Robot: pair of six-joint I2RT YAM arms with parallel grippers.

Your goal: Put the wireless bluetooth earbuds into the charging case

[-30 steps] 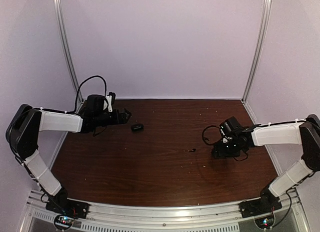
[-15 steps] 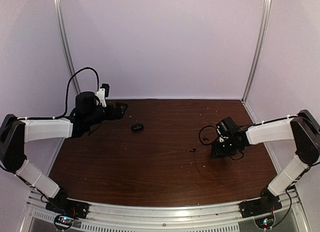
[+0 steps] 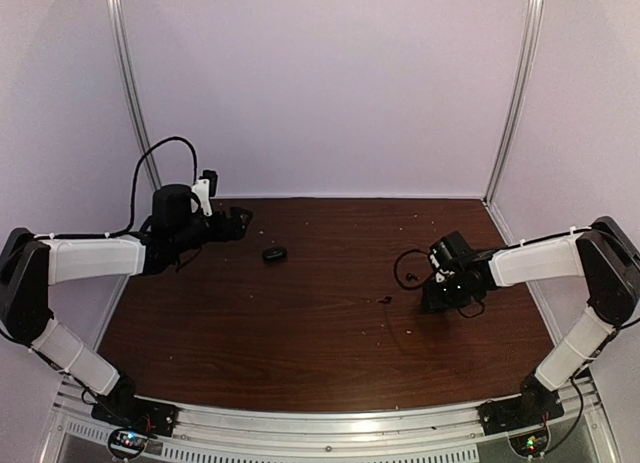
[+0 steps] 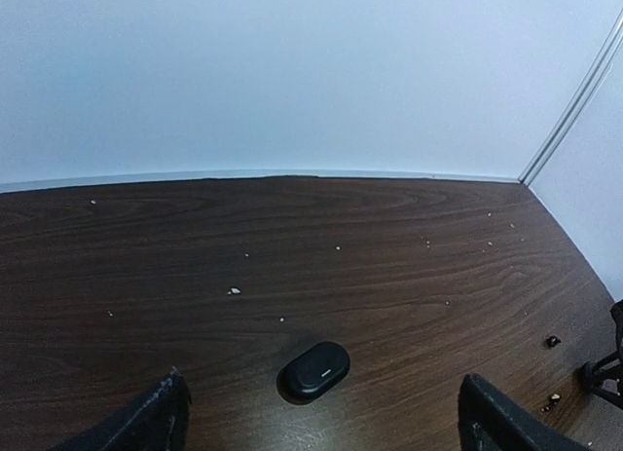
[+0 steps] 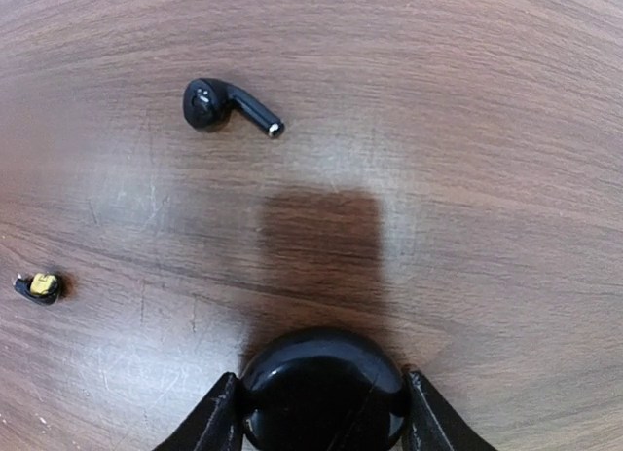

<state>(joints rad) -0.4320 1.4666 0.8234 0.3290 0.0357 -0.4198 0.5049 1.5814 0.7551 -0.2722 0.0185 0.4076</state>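
At the far left the left fingers (image 3: 238, 223) hang well above the counter (image 3: 300, 353), spread as wide as they go and holding nothing. They point toward the back wall, so the left wrist view looks straight over the case (image 4: 313, 369). My guess is the arm is parked there on purpose, out of the way but lined up to steady the case or lift its lid when a bud arrives. The case lies flat and looks closed, just right of those fingers and apart from them, in the far-left part of the counter, well apart from everything on the right.

Right of the middle one bud (image 5: 219, 102) lies on its side on bare wood, with nothing touching it. A black-and-yellow bit (image 5: 39, 287) lies near it, too small to name.

At the right the right fingers (image 3: 438, 299) point down at the counter, about half closed, one finger against each side of a round black thing (image 5: 323, 397) that fills the gap between them. It reads as a grasp from above, taken so the thing can be lifted clear. How firm it is I cannot tell, nor whether the thing is a second bud or something larger. The loose bud lies just left of these fingers, so it looks next in line. No bud is in the case yet
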